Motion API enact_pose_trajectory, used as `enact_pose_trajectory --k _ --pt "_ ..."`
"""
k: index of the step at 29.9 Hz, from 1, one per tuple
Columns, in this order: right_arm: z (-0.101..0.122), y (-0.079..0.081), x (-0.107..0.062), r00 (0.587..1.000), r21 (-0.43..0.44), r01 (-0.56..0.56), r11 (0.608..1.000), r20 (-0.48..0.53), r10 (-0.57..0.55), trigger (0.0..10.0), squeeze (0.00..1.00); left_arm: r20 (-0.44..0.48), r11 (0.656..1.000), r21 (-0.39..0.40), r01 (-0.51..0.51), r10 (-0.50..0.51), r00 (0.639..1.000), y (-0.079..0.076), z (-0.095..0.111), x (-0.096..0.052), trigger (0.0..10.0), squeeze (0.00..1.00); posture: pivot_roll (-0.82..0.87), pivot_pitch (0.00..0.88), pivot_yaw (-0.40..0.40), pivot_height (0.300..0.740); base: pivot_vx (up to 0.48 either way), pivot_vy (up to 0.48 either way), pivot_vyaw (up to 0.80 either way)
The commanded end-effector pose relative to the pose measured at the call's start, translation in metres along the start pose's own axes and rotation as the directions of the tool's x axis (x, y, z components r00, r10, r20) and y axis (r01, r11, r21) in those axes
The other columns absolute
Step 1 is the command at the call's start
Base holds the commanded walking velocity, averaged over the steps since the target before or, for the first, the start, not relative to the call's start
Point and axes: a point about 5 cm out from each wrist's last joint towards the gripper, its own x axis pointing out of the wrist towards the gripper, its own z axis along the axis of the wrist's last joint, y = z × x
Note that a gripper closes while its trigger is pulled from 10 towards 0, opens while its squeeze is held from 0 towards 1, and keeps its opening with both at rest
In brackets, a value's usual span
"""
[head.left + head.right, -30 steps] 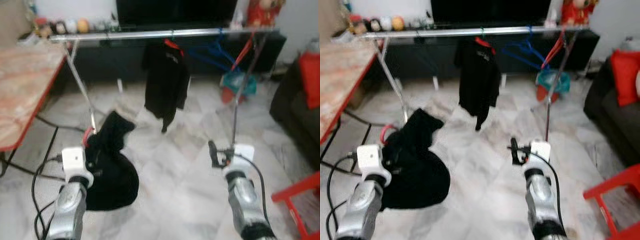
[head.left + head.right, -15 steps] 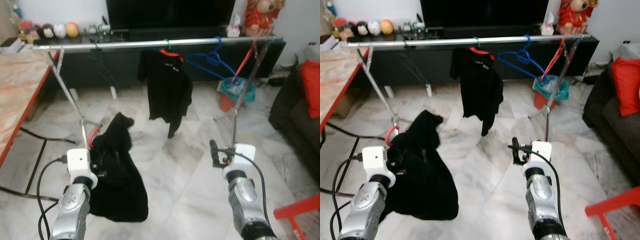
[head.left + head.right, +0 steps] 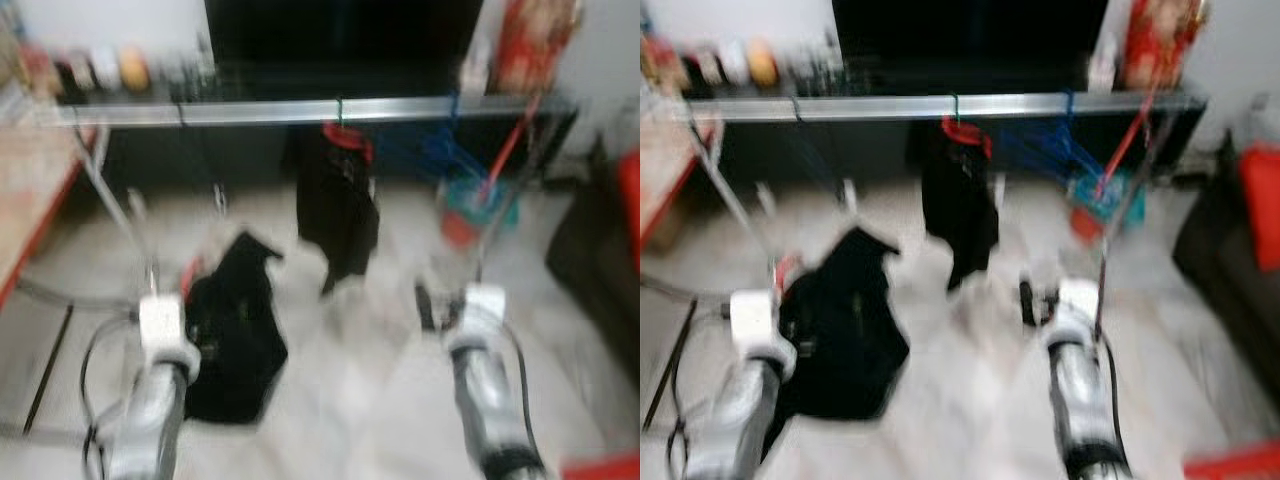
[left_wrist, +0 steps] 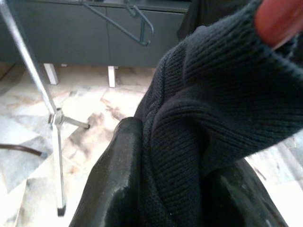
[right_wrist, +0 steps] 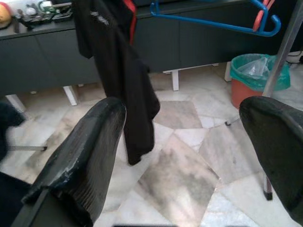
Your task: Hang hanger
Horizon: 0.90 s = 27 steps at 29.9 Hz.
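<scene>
I am carrying the load toward the rail [image 3: 300, 110], and the head views are blurred, so I judge this as an approach, not yet a hanging move. My left pincer [image 4: 182, 189] is clamped on a dark knitted garment [image 4: 222, 99]; in the wrist view the knit fills the gap between the fingers [image 4: 113, 184], and a bit of red plastic shows at the frame corner, most likely the hanger [image 3: 190, 275] the garment rides on, whose red loop peeks out at about 11 o'clock of the bundle in the head view. The bundle hangs low, at 3 o'clock from my left wrist, well short of the rail. My right pincer [image 5: 182, 142] is spread wide and holds nothing, pointing toward the black shirt [image 5: 116, 71] already hung and the blue hanger [image 5: 213, 21] beside it. To do this well I would settle the walk first so the picture sharpens, then lift the left arm high enough for the hook to clear the rail, aiming for the bare stretch at 11 o'clock of the hung shirt. The risk I see is the hook twisting inside the loose knit.
</scene>
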Motion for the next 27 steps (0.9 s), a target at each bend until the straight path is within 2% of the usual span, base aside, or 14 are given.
enact_pose_trajectory --k 1,8,11,20,27 --pt "0.0016 -0.0056 -0.0018 1.000 -0.007 -0.007 1.000 0.014 0.007 10.0 0.00 0.047 1.000 -0.003 0.016 -0.016 0.999 -0.0058 0.0100 0.0034 10.0 0.00 -0.06 0.004 -0.013 0.740 0.424 0.000 0.76" --pt "0.0006 -0.0008 -0.0027 0.999 0.004 -0.028 1.000 0.017 0.027 10.0 0.00 0.046 1.000 -0.004 0.011 -0.011 0.999 -0.0050 0.0098 0.0030 10.0 0.00 -0.05 0.007 -0.016 0.740 0.449 0.000 0.80" --pt "0.0004 -0.0022 -0.0025 1.000 0.029 -0.017 0.999 0.017 0.016 10.0 0.00 0.045 1.000 -0.004 0.012 -0.011 0.999 -0.0053 0.0097 0.0031 10.0 0.00 -0.06 0.008 -0.016 0.740 0.444 0.000 0.00" --pt "0.0000 -0.0033 -0.0030 1.000 0.020 -0.018 1.000 0.011 0.018 10.0 0.00 0.036 1.000 -0.005 0.023 -0.023 0.999 -0.0083 0.0078 0.0027 10.0 0.00 -0.06 0.011 -0.017 0.740 0.417 0.000 0.00" --pt "-0.0002 -0.0027 -0.0028 1.000 0.025 -0.021 0.999 0.010 0.021 10.0 0.00 0.011 1.000 -0.004 0.031 -0.031 0.999 -0.0078 0.0033 0.0006 10.0 0.00 -0.05 0.014 -0.019 0.740 0.000 0.000 0.00"
